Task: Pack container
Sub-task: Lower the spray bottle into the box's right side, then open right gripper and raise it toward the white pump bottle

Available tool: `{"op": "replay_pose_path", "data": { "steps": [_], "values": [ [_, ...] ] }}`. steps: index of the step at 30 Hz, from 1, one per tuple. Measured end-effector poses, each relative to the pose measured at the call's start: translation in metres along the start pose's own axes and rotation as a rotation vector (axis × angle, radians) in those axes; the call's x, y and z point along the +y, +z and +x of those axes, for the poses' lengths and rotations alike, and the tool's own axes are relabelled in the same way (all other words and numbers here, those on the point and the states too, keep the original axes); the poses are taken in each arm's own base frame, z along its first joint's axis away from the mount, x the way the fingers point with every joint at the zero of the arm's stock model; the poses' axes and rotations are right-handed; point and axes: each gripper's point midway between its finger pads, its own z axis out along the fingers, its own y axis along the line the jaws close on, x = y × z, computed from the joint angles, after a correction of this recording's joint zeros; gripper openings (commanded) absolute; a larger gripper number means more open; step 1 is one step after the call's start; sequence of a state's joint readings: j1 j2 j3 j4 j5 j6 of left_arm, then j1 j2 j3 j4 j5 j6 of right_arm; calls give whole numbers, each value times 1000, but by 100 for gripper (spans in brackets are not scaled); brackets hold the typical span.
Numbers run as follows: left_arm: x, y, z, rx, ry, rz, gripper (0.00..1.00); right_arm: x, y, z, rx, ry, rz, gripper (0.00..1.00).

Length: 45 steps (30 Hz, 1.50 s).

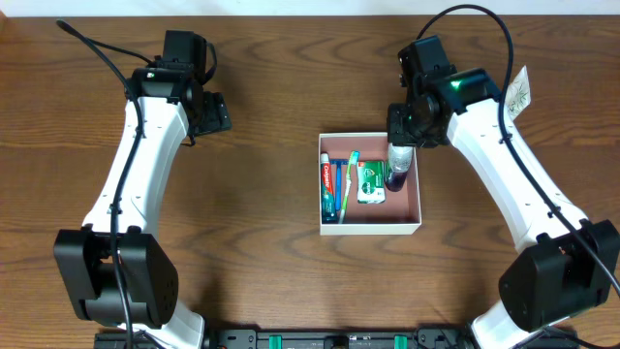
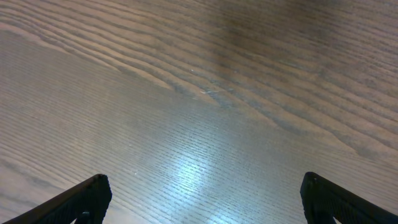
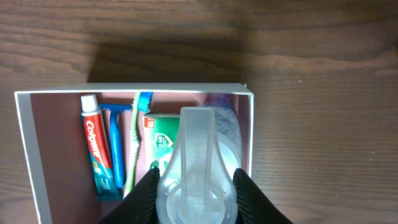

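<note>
White-walled, lidless, pinkish-brown inside: container [image 1: 371, 229], right of centre on the wooden table [image 1: 252, 223]. Along its left wall, red-and-white toothpaste tube [image 1: 328, 184]; next rightward, blue razor [image 3: 114, 143], then green toothbrush [image 1: 347, 184], then green-and-white packet [image 1: 369, 182]. At the container's far right, clear-capped bottle [image 1: 395, 177] of purple liquid, upright just beside the right wall, pinched at the cap by the right gripper [image 3: 198, 198], jaws closed partway around it. Cannot tell whether resting on the container floor. Spread wide above the wood grain, far left and well apart from the container: left gripper [image 2: 202, 199].
</note>
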<state>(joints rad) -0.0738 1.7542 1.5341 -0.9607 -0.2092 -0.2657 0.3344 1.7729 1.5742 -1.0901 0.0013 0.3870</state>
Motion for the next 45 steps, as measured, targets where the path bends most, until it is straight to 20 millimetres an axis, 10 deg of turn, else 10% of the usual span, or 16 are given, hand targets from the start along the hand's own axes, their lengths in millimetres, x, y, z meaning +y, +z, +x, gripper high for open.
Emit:
{"op": "replay_pose_path", "data": {
  "steps": [10, 29, 45],
  "values": [
    [0, 0, 0, 0, 0, 0, 98, -2, 0, 0, -9, 1, 14, 11],
    [0, 0, 0, 0, 0, 0, 98, -10, 2, 2, -5, 11, 56, 60],
    [0, 0, 0, 0, 0, 0, 98, -10, -14, 0, 4, 0, 67, 63]
  ]
}}
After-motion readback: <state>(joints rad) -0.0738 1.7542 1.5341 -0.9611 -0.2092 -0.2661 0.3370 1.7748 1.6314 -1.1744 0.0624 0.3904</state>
